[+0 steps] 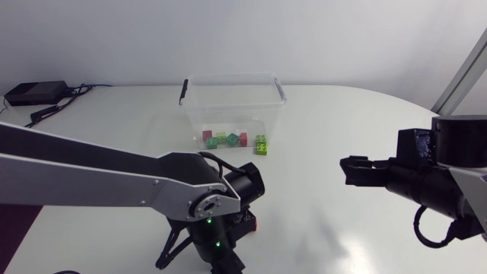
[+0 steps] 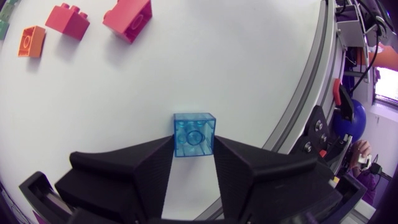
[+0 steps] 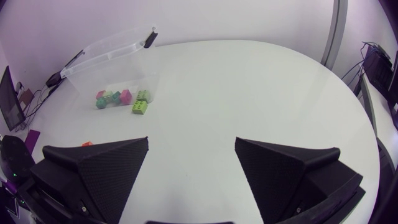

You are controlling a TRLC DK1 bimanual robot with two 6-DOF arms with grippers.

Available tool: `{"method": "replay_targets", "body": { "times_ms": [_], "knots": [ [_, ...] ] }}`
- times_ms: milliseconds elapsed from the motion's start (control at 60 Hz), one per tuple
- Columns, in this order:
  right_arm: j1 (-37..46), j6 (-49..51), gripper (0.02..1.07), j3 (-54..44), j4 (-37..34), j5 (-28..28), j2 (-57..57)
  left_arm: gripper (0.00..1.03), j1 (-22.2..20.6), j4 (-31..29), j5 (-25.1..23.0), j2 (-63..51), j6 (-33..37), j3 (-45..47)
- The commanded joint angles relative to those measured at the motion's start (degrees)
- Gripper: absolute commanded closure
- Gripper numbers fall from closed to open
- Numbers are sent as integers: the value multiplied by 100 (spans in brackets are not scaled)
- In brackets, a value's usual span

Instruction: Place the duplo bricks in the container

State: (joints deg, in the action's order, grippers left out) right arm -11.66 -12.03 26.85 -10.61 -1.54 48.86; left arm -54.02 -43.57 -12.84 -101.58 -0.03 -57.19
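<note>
A translucent blue duplo brick (image 2: 194,134) sits on the white table, and my left gripper (image 2: 194,148) is shut on it, one finger on each side. Ahead of it lie an orange brick (image 2: 31,41), a red brick (image 2: 67,20) and a larger pink-red brick (image 2: 127,17). In the head view my left arm (image 1: 205,202) hides that gripper, and a red brick (image 1: 248,222) shows beside it. The clear container (image 1: 232,103) stands at the back with several bricks inside. A lime brick (image 1: 261,144) is at its front right corner. My right gripper (image 1: 354,169) hangs open and empty at the right.
A black box with cables (image 1: 34,93) lies at the back left. The table's front edge (image 2: 305,93) runs close beside the blue brick. The container's black handle clips (image 1: 183,91) stand at its short sides.
</note>
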Motion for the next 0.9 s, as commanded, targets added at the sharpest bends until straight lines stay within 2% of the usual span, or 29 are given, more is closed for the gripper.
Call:
{"method": "replay_targets", "body": {
  "times_ms": [0,150,183,267,467,533,600,650,783,850,883],
  "knots": [
    [-108,-150,6,66,-125,-30,-70,76,32,-20,-8,51,-58,226],
    [-601,-300,6,312,-556,-39,27,76,287,-222,-8,833,-32,120],
    [-882,-326,6,505,-855,-39,238,76,568,-398,-8,1193,38,-64],
    [-1181,-449,6,681,-1022,-39,484,76,937,-582,10,1641,258,-310],
    [-2086,-238,6,980,-1110,145,1266,76,1579,-617,256,2353,539,-847],
    [-2156,-18,6,1138,-1092,637,1600,76,1842,-354,265,2441,583,-943],
    [-1963,447,6,1208,-952,1595,1785,76,2071,-46,273,2468,610,-978],
    [-1778,650,6,1270,-811,2044,1881,76,2159,156,291,2485,689,-952],
    [-1875,1458,6,1560,-987,2009,2470,76,2449,1000,326,2512,750,-855],
    [-2007,1766,6,1595,-987,1798,2725,76,2563,1325,352,2512,794,-847],
    [-2209,2056,6,1665,-1048,1446,2927,76,2651,1553,352,2476,803,-855]
  ]
}}
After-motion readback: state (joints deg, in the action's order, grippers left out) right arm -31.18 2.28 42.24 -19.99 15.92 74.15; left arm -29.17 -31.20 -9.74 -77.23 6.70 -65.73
